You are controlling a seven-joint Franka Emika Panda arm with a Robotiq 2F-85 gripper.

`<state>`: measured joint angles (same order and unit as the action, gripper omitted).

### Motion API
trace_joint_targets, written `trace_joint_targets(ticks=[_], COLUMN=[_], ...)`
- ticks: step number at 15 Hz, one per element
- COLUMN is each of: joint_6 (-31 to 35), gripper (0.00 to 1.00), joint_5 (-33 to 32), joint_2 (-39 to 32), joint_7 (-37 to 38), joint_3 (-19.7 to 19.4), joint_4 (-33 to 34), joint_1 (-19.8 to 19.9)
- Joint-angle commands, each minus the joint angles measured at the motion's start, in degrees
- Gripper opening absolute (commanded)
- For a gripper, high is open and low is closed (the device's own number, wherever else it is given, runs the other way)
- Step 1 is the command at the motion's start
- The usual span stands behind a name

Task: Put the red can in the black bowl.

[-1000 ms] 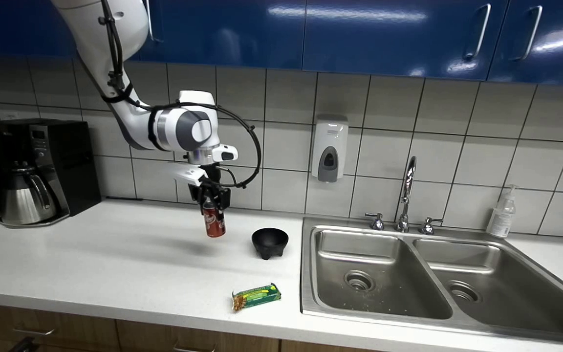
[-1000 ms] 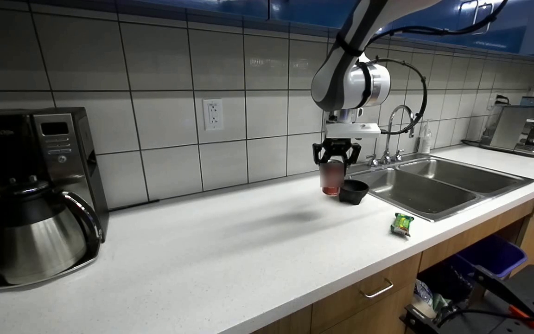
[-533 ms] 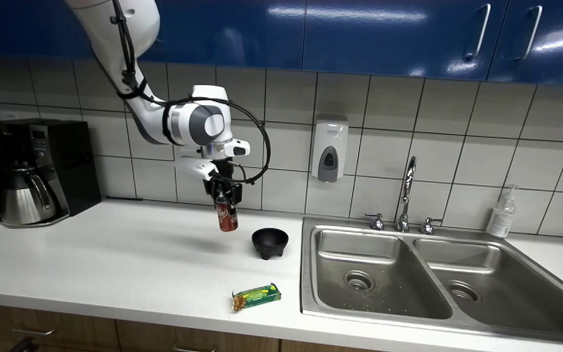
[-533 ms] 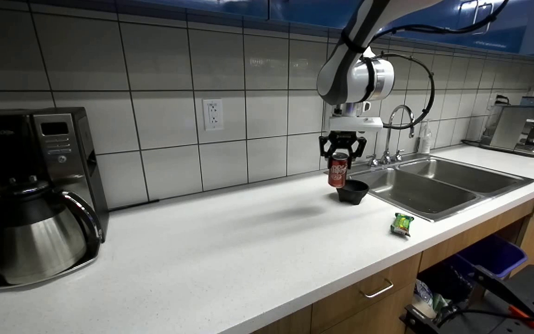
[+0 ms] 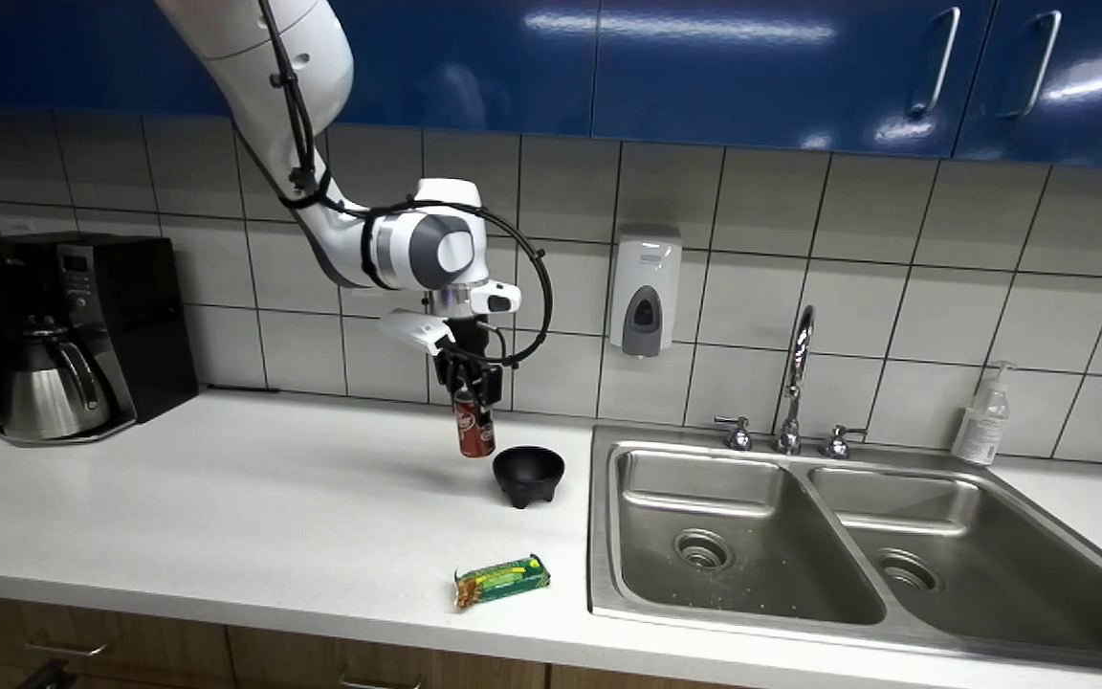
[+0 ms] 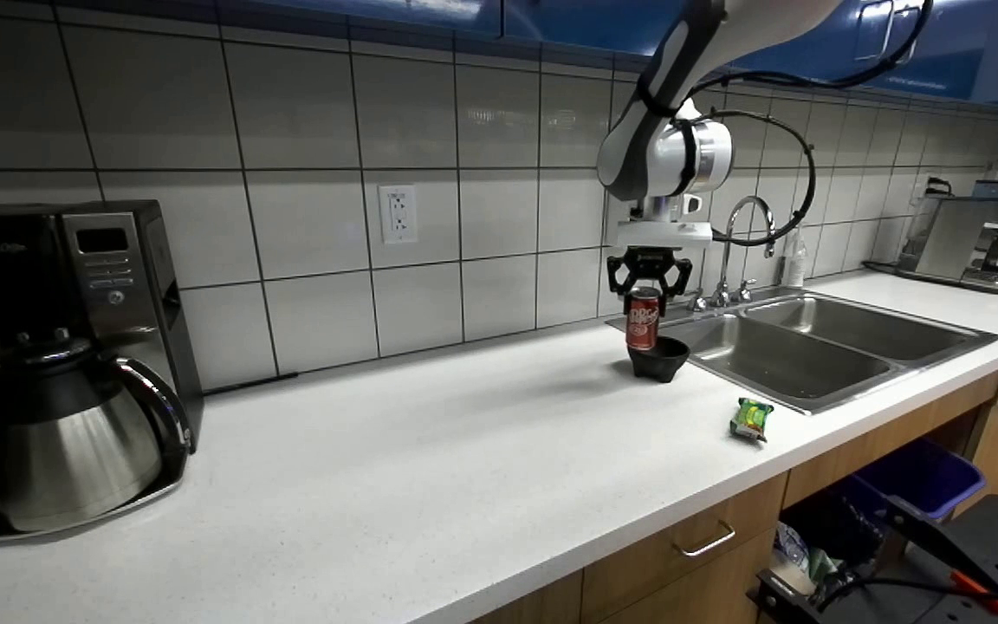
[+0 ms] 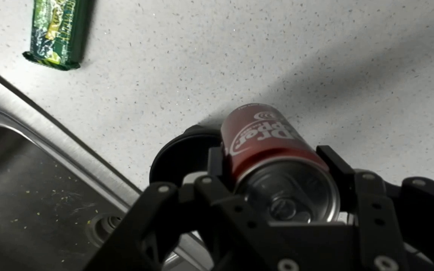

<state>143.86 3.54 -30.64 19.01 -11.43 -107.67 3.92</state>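
Note:
The red can (image 5: 475, 430) is upright in my gripper (image 5: 471, 394), held above the counter. The can also shows in an exterior view (image 6: 643, 321) and, with its silvery top toward the camera, in the wrist view (image 7: 264, 131). My gripper (image 7: 271, 162) is shut on the can near its top, one finger on each side. The black bowl (image 5: 528, 477) stands on the counter beside and below the can. In an exterior view the can's bottom overlaps the rim of the bowl (image 6: 662, 362). In the wrist view the can and a finger hide part of the bowl (image 7: 181, 158).
A flat green packet (image 5: 503, 581) lies on the counter in front of the bowl. A steel double sink (image 5: 606, 545) with a faucet (image 5: 797, 373) is beside the bowl. A soap dispenser (image 5: 645, 292) hangs on the tiled wall. A coffee machine (image 6: 131, 286) stands at the counter's far end.
My gripper has carried the can toward the bowl, rightward in both exterior views. It rose a little, then came slightly lower. The bowl and the packet have not moved.

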Motion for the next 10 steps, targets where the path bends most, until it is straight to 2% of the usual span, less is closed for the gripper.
trace_joint_targets(ticks=[1, 10], joint_6=[-5.1, -12.2], gripper=[0.38, 0.38], joint_5=[1.5, 2.0], joint_2=[-4.0, -11.6], joint_7=[2.4, 6.8], joint_3=[-0.1, -1.5], joint_4=[7.6, 19.3], joint_1=[1.6, 3.1])
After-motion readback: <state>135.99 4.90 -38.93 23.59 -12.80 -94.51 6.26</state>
